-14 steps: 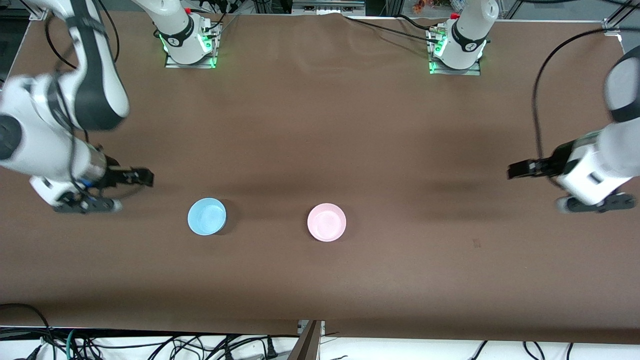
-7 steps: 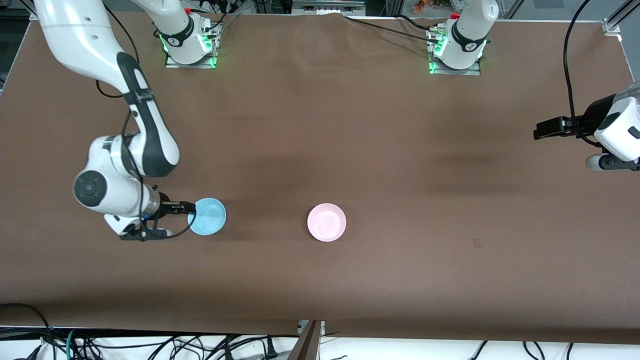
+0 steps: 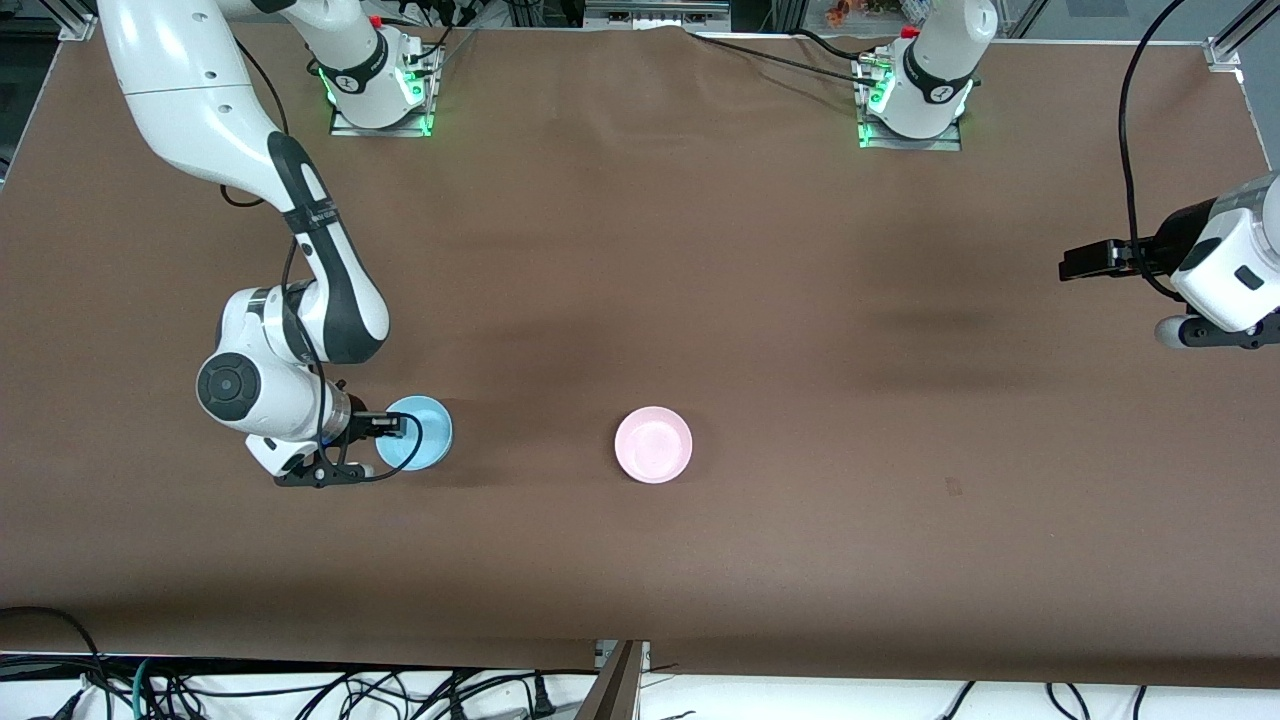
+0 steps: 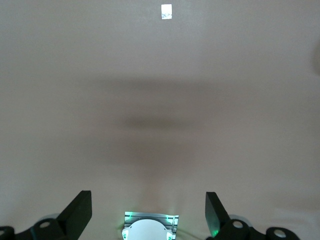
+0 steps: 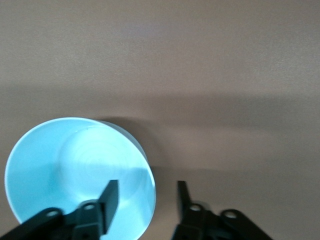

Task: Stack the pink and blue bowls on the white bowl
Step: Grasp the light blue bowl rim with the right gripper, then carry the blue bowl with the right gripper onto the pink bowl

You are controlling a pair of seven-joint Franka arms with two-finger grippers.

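The light blue bowl (image 3: 418,432) stands upright on the brown table toward the right arm's end. The pale pink bowl (image 3: 653,444) stands beside it near the table's middle, about as near to the front camera. No white bowl is in view. My right gripper (image 3: 397,427) is open and low at the blue bowl's rim. In the right wrist view the gripper (image 5: 146,196) straddles that rim, one finger over the blue bowl's (image 5: 70,165) inside and one outside. My left gripper (image 3: 1072,263) is open and empty, waiting over the left arm's end of the table; it shows in the left wrist view (image 4: 148,212).
The two arm bases (image 3: 378,95) (image 3: 912,105) stand along the table's edge farthest from the front camera. The left arm's base also shows in the left wrist view (image 4: 150,227). Cables hang off the table's near edge (image 3: 300,690). A small pale, shiny square lies on the cloth.
My right arm has swung in toward the blue bowl and its open gripper has come to the rim. My left arm rose away from the front camera, then almost stopped.
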